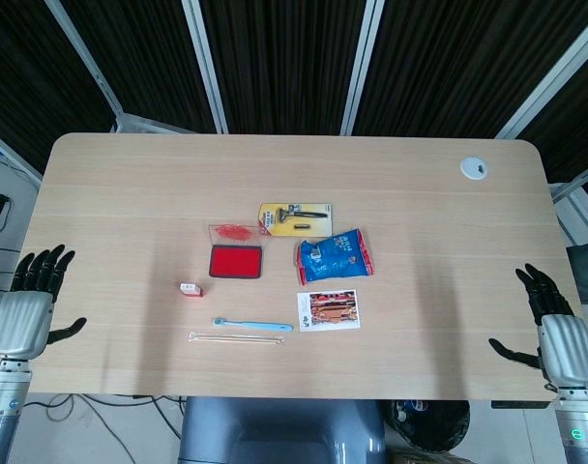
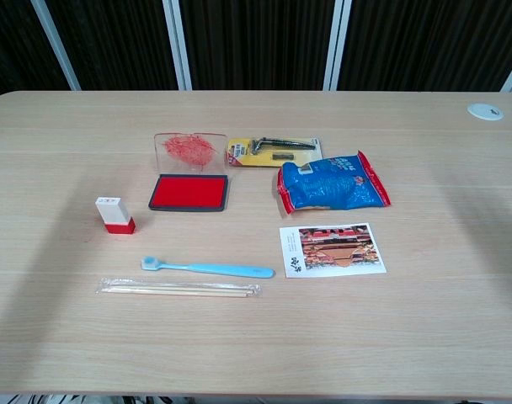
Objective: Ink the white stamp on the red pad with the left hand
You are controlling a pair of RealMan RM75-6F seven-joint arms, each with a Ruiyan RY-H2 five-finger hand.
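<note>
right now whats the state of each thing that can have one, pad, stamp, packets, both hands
red pad: open, clear lid raised behind it
white stamp: upright, untouched, left of the pad
blue snack bag: sealed, lying flat
razor pack: unopened
chopsticks: in their wrapper
left hand: open, holds nothing
right hand: open, holds nothing

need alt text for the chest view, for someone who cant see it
A white stamp with a red base stands on a wooden table, just left of an open red ink pad. Nearby lie a packaged razor, blue snack bag, photo card, blue toothbrush and wrapped chopsticks; no hands show.
</note>
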